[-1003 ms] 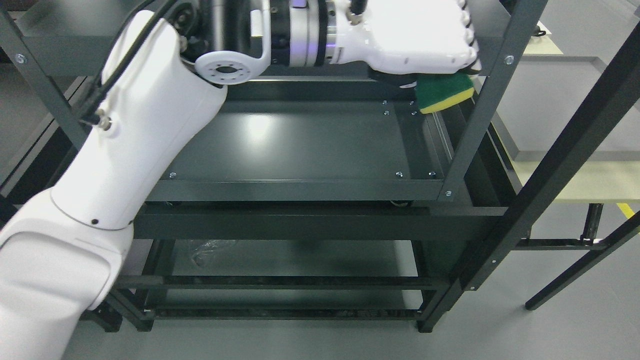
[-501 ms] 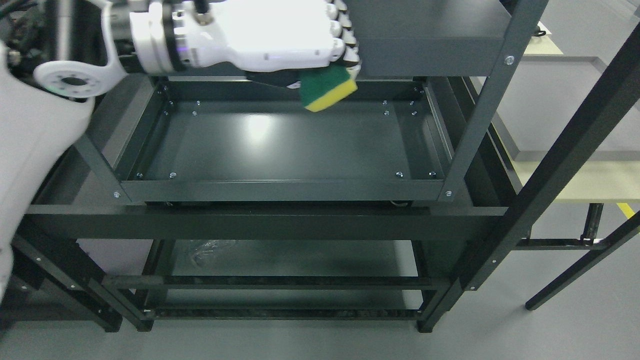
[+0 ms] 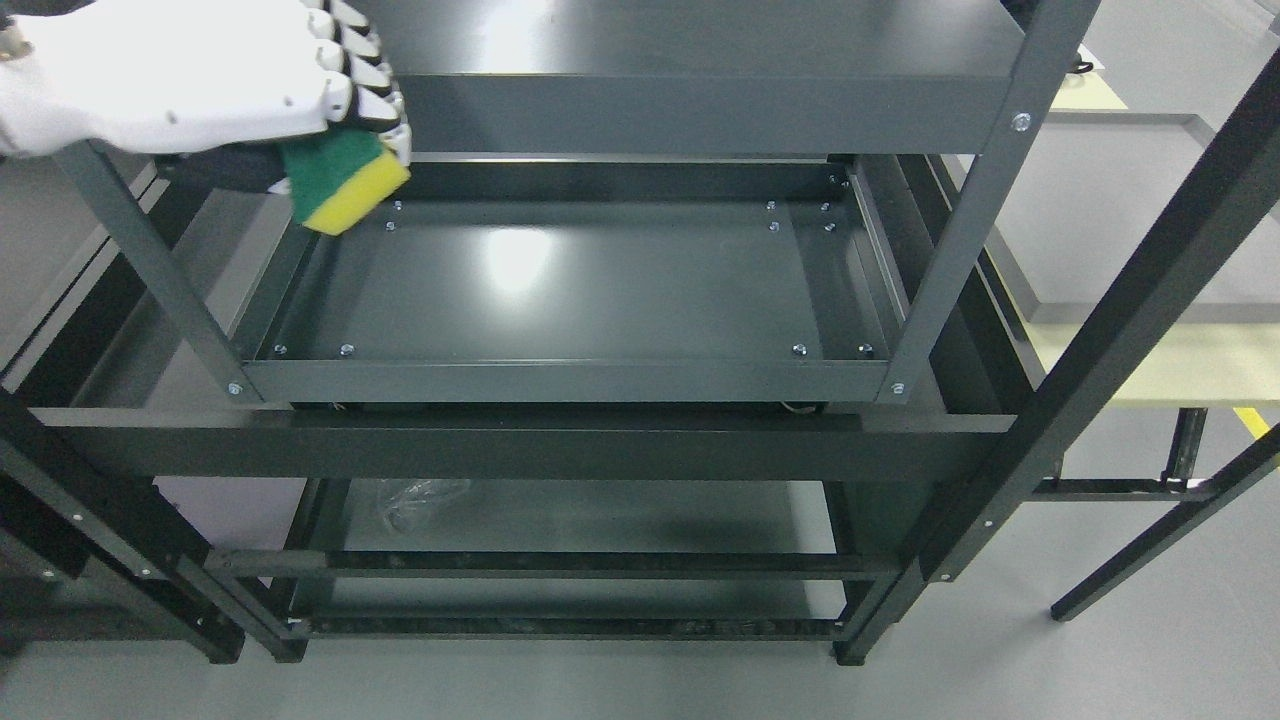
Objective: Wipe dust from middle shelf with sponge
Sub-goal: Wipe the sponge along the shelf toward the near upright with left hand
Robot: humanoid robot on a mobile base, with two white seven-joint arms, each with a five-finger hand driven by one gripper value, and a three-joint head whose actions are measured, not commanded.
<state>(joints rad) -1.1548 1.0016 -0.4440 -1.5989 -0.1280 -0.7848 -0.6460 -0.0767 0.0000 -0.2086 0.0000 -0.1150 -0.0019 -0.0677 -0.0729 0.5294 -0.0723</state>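
left white robot hand [image 3: 200,85]: fingers clenched around green-and-yellow sponge [image 3: 343,180] | sponge: in the air in front of dark grey metal rack, tilted, yellow side down | right hand: out of frame

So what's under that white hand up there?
A green-and-yellow sponge, gripped by the left hand in the air in front of the rack. It isn't touching the shelf.

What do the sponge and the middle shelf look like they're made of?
The sponge looks like soft yellow foam under a rougher green scouring layer, shown by its two colour bands. The middle shelf appears to be dark grey painted metal with a semi-gloss finish: it reflects a light patch and is screwed at the corners.
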